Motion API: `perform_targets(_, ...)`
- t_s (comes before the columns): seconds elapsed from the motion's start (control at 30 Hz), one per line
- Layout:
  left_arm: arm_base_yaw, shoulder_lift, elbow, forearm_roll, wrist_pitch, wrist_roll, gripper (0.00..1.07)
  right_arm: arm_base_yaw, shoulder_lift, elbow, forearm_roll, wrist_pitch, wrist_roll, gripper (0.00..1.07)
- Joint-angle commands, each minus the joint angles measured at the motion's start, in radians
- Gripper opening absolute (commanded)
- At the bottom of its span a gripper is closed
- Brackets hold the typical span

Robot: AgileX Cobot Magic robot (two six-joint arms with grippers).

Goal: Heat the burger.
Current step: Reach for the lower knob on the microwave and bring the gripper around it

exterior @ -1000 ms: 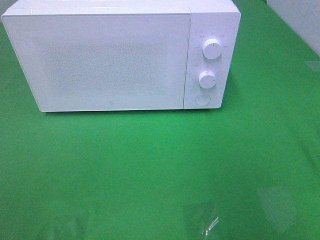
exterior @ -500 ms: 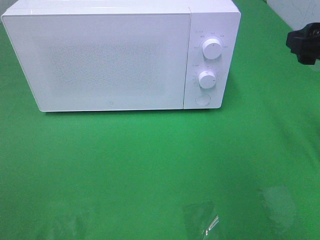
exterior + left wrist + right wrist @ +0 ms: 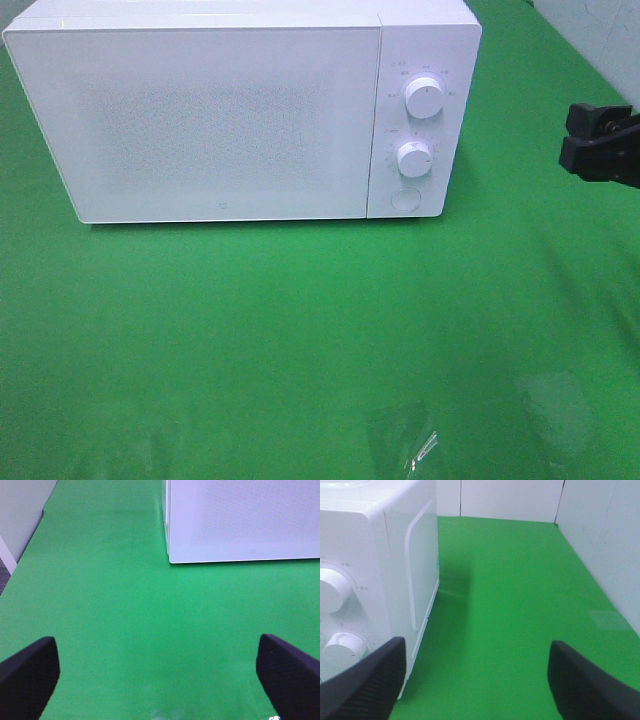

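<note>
- Hiding its inside, the microwave (image 3: 220,120) stands with its frosted white door (image 3: 200,125) shut, and nothing behind that door can be made out.
- The burger shows in none of the 3 views, so its place, its facing and its long axis cannot be told.
- The left gripper (image 3: 156,645) lies outside the high view. Its wrist view shows only 2 black fingers (image 3: 30,675), cut off at the frame edge. They are spread wide over bare green cloth (image 3: 150,620), in front of the microwave's door-side corner and apart from it.
- The right gripper (image 3: 476,650) is cut off at the high view's edge, beside the microwave's control-panel end, not touching it. Its jaws stand apart, holding nothing, and point along the microwave's side wall (image 3: 420,555).
- The upper knob (image 3: 425,98), lower knob (image 3: 413,158) and round button (image 3: 405,199) are plain, but the markings around them are too small to read.
</note>
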Motion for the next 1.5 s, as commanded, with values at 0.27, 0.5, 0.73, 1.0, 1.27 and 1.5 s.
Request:
perform_targets(0.27, 0.000, -0.024, 0.004, -0.007, -0.004, -0.002, 1.00, 0.254, 0.072, 0.018, 0.233, -0.207, -0.120, 0.76)
perform_targets(0.5, 0.000, -0.024, 0.004, -0.007, -0.004, -0.002, 1.00, 0.411, 0.255, -0.001, 0.405, -0.362, -0.116, 0.76)
perform_targets(0.73, 0.000, -0.024, 0.004, -0.007, -0.004, -0.002, 1.00, 0.471, 0.347, -0.068, 0.429, -0.385, -0.104, 0.76)
perform_targets(1.0, 0.000, -0.024, 0.004, -0.007, -0.004, -0.002, 1.00, 0.472, 0.485, -0.157, 0.420, -0.411, -0.067, 0.76)
perform_targets(1.27, 0.000, -0.024, 0.004, -0.007, -0.004, -0.002, 1.00, 0.468, 0.569, -0.237, 0.420, -0.432, -0.033, 0.76)
perform_targets(1.5, 0.000, -0.024, 0.004, -0.007, -0.004, -0.002, 1.00, 0.445, 0.644, -0.309, 0.416, -0.443, -0.015, 0.77)
